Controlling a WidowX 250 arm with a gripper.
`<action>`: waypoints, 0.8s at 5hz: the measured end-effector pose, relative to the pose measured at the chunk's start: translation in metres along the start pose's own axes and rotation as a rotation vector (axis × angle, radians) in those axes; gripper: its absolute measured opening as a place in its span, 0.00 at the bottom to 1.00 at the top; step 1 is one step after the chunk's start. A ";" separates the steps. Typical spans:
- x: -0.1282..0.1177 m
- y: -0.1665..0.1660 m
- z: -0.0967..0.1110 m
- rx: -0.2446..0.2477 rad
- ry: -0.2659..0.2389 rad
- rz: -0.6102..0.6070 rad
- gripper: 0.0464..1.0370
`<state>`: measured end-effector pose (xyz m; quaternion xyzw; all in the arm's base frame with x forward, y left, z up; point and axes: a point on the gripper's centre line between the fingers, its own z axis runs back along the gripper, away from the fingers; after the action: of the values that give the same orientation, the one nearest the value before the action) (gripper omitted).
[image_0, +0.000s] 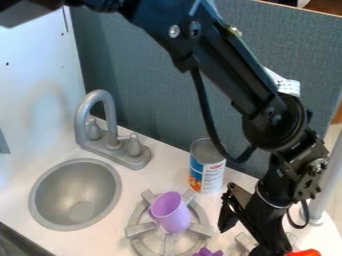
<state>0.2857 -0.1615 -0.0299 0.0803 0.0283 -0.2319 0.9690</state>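
Observation:
The gripper is low at the right, near the bottom edge, with its fingers spread wide apart and nothing visible between them. It hangs over part of a second grey burner. A purple cup stands tilted on the left grey burner, to the left of the gripper. Below the cup, a small purple object is cut off by the bottom edge. An orange-red object shows at the bottom, just right of the gripper.
A tin can with a blue and white label stands behind the burners, close to the grey back panel. The round grey sink and its faucet are at the left. A light pole rises at the right.

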 end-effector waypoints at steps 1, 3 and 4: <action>-0.006 -0.002 -0.012 -0.003 0.041 -0.009 0.96; 0.010 -0.016 0.002 -0.097 0.004 -0.161 0.96; 0.023 -0.017 0.009 -0.091 -0.033 -0.183 0.96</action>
<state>0.2989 -0.1878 -0.0255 0.0295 0.0300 -0.3194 0.9467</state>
